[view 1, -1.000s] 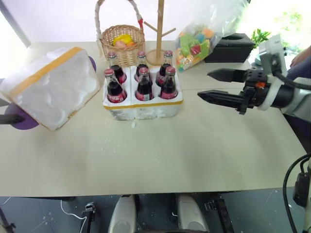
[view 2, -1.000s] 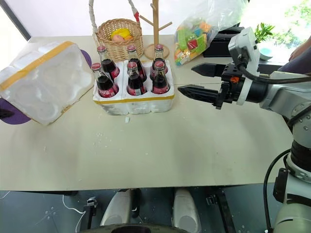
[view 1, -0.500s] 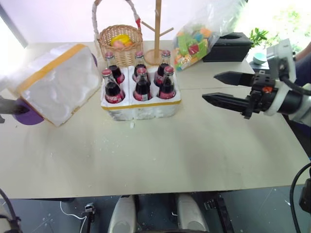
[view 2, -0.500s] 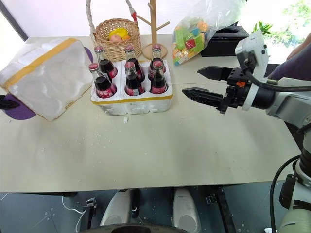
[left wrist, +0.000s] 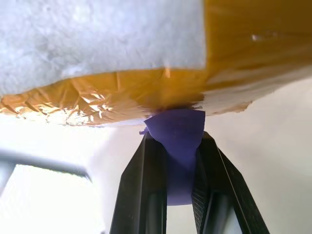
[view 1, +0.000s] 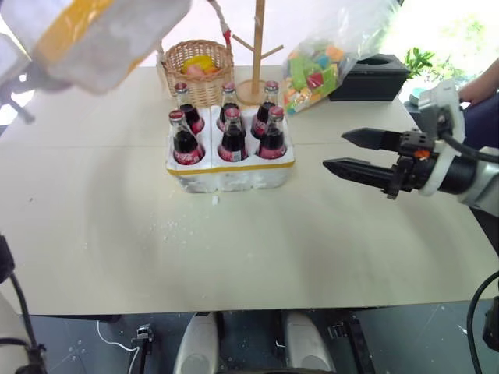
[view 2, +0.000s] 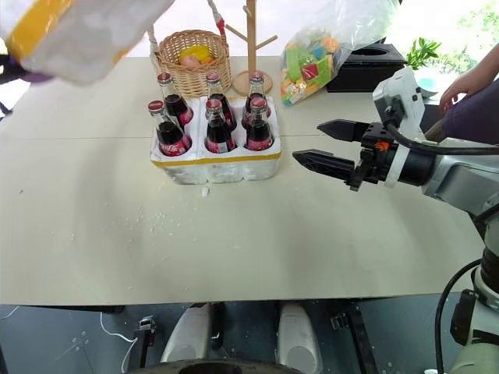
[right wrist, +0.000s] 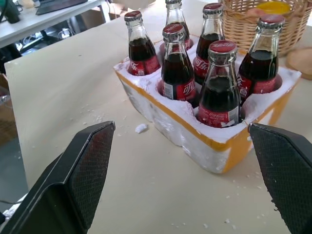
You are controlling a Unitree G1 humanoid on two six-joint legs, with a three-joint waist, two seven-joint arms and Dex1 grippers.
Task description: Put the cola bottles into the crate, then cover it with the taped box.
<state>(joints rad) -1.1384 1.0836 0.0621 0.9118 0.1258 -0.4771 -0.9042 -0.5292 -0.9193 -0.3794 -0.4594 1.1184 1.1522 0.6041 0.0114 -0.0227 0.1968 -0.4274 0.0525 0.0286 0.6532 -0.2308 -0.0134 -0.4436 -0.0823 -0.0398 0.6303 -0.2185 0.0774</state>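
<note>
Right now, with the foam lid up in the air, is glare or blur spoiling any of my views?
Left eye view: the taped box is smeared and partly cut off by the frame, and the far window glare is blown out. Left wrist view: the background beneath the box is washed white. Right wrist view: the cola bottles and crate are sharp and evenly lit; the near fingers look soft.

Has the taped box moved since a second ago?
Yes. The taped box was resting on the table left of the crate; now it is lifted clear of the table, up and left of the wicker basket, held by the left gripper.
</note>
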